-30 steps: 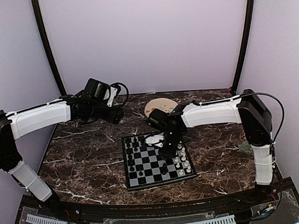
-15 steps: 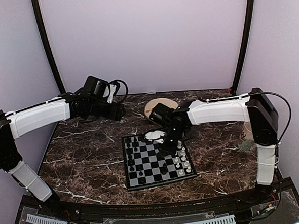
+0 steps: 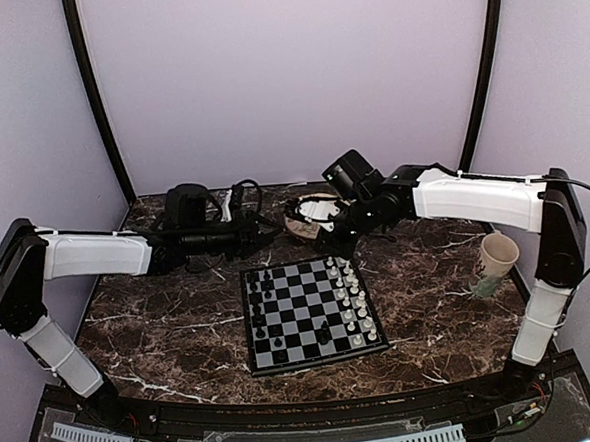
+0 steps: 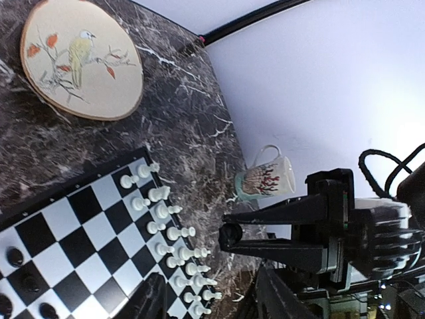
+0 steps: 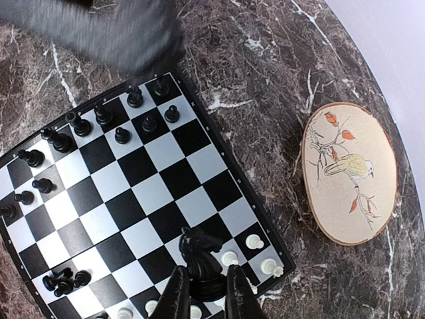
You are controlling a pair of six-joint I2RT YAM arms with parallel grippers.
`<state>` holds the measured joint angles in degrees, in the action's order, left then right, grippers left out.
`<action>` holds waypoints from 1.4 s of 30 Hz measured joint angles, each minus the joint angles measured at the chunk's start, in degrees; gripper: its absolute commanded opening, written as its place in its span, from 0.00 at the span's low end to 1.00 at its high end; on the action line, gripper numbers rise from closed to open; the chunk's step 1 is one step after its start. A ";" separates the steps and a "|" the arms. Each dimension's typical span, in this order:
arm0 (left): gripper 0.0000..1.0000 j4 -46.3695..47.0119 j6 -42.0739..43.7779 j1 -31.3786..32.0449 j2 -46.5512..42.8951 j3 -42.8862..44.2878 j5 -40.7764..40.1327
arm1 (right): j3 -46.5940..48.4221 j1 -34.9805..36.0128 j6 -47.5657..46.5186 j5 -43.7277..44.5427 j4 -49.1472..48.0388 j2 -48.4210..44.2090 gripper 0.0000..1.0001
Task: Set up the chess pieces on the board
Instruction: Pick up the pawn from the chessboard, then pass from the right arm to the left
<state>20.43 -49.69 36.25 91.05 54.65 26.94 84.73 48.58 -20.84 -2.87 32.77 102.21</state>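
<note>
Right wrist view: right gripper (image 5: 207,276) clamped on a black knight (image 5: 198,246) above the board (image 5: 153,193), mid-placement; next it likely needs lowering onto black's back rank; left gripper (image 4: 227,234) grips nothing.

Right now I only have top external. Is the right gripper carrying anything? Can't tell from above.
Observer: Yes. The right wrist view shows the right gripper shut on a black piece that looks like a knight.
Operator: And the left one?
Observer: The left wrist view shows the left gripper open, with nothing between its fingers.
Operator: Any pieces on the plate? The arm covers part of it for me.
Observer: None. The plate is bare apart from its painted bird.
</note>
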 measured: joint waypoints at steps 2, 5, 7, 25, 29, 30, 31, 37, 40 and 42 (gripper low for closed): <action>0.48 5.33 -4.48 0.61 2.05 -1.53 2.36 | -0.26 -0.02 -0.09 0.15 -1.14 -0.50 0.05; 0.48 11.69 -9.81 1.73 5.31 -2.32 4.70 | -0.50 -0.07 -0.13 0.07 -1.79 -0.76 0.06; 0.48 14.53 -12.11 2.75 6.99 -2.32 5.62 | -0.76 -0.11 -0.11 -0.15 -1.99 -0.76 0.06; 0.30 25.38 -20.09 5.09 13.99 -2.05 7.58 | -1.66 0.28 -0.26 -2.91 -2.21 -0.87 0.08; 0.24 25.79 -20.44 5.07 14.75 -1.68 7.65 | -1.68 0.61 -0.63 -2.89 -2.05 -0.87 0.09; 0.23 25.86 -20.46 5.05 14.82 -1.57 7.63 | -1.68 0.68 -0.81 -2.89 -1.97 -0.87 0.09; 0.21 26.03 -20.48 5.01 14.82 -1.53 7.61 | -1.70 0.74 -1.01 -2.89 -1.90 -0.87 0.09; 0.05 26.25 -20.17 4.72 14.82 -1.44 7.63 | -1.70 1.18 -1.22 -2.89 -1.75 -0.87 0.09; 0.00 26.21 -20.15 4.68 14.82 -1.42 7.74 | -1.70 1.27 -1.42 -2.51 -1.68 -0.87 0.18; 0.00 26.18 -20.15 4.61 14.82 -1.42 7.87 | -1.70 1.31 -1.40 -2.34 -1.68 -0.87 0.28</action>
<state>46.61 -69.84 40.86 105.86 53.23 34.81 83.02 49.89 -22.24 -5.21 31.09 101.34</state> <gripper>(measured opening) 0.058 0.158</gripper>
